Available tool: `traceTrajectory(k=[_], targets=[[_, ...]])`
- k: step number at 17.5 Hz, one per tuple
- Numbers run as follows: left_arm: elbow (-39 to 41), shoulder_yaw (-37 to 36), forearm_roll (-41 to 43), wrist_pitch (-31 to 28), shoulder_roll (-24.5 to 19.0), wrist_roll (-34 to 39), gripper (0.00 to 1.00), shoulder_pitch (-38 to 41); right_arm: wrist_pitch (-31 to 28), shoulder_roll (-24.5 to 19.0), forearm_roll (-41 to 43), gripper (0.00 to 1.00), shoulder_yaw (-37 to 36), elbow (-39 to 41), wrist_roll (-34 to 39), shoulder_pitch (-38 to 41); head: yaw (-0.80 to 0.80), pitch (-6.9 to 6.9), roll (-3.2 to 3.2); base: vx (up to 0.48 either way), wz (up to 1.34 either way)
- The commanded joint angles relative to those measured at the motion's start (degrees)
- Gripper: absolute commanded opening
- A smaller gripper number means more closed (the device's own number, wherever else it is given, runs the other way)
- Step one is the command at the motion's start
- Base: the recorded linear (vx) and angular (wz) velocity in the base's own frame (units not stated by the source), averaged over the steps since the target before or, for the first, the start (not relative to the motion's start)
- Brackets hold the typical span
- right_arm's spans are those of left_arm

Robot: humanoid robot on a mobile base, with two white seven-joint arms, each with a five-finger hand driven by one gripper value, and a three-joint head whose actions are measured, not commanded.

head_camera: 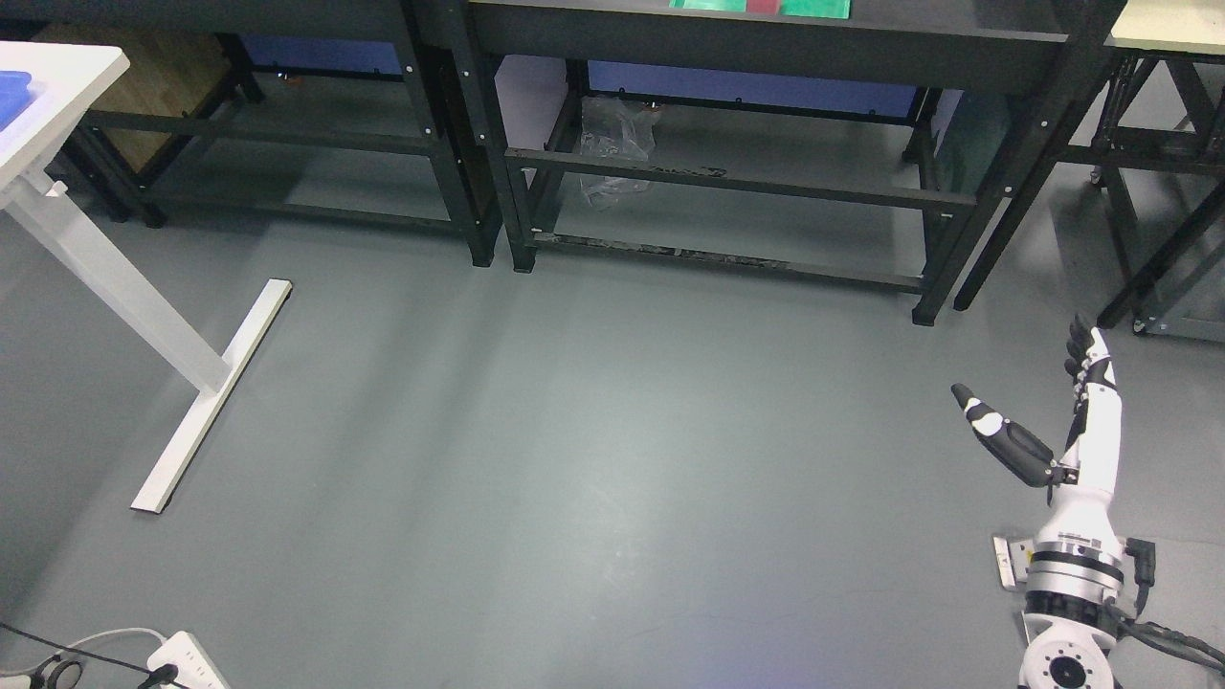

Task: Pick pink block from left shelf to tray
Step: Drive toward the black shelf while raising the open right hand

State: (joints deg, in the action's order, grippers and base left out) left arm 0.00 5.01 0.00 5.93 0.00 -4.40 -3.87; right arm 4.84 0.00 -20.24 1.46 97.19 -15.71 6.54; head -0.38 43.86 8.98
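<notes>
Far above and to the left of the right hand (1062,421), at the very top edge of the head view, a sliver of pinkish-red (763,5) is showing between two green pieces (815,8) on the black bench (766,33) — possibly the pink block, though too little of it is showing to be sure. It is lying on the upper surface, well apart from the hand, so nothing is touching it yet.

The right hand is hanging open over the grey floor (574,431), thumb splayed out to the left and the fingers (1086,359) stretched straight up, holding nothing. That pose looks like a carry position — kept low and clear of the bench legs while the base is getting into line, I would judge.

Further left of the hand, a crumpled clear plastic bag (617,144) is sitting under the bench on its lower level. Far to the left, a white bench (57,105) on a white leg is carrying something blue (17,105) at its edge, perhaps the tray, but it is mostly cut off. Low and far left, a white power strip (187,660) is lying on the floor.

The left arm is not showing. The task seems barely begun.
</notes>
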Motion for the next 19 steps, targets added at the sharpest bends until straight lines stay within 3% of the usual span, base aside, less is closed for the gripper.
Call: traceTrajectory(k=[1,19], targets=[[1.00,0.00,-0.44,-0.04,-1.00,0.00,1.00,0.00,-0.54,1.00,-51.16,1.00,5.21,1.15,-1.87,0.22,0.00,0.00,0.00,0.073,-0.06],[1.00,0.00,-0.44,-0.04,-1.00,0.00,1.00,0.00,-0.98,1.00,-50.86,1.00,4.60,1.51,-1.43,1.28,0.00,0.00,0.00,0.023,0.01]])
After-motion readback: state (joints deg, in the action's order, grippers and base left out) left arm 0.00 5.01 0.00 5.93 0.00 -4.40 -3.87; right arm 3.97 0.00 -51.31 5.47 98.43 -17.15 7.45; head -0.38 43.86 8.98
